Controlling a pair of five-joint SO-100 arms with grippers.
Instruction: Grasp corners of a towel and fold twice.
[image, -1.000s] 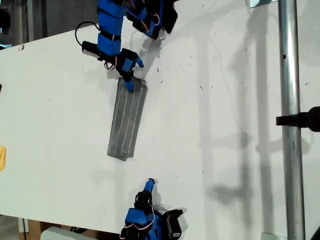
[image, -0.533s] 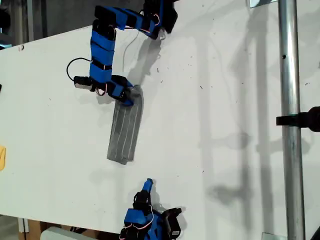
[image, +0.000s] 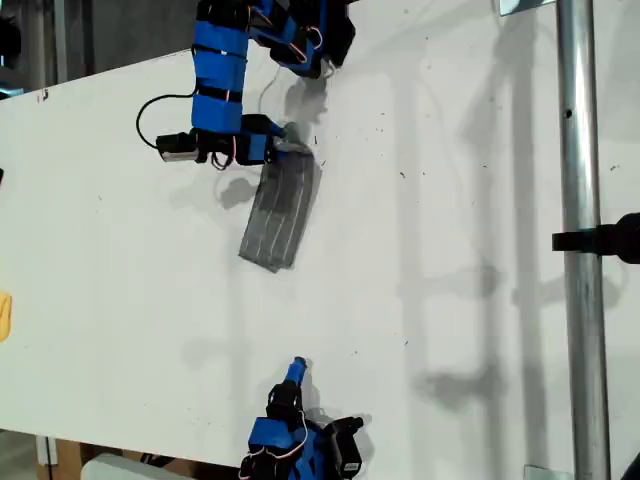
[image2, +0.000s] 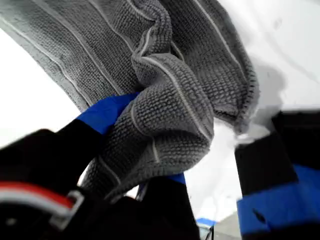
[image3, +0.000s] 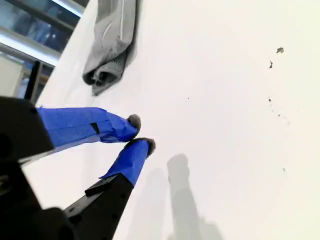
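The grey, pale-striped soft towel (image: 281, 215) lies on the white desk (image: 450, 250) as a narrow folded strip, so the folding appears largely done. My first hand (image: 280, 148) grips its bunched end. My second hand (image3: 137, 131), jaws nearly together and empty, rests well apart.

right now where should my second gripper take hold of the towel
Take the free end of the towel, the short folded edge facing my second gripper, coming in low along the table. That end lies folded over; my first gripper already bunches the far end.
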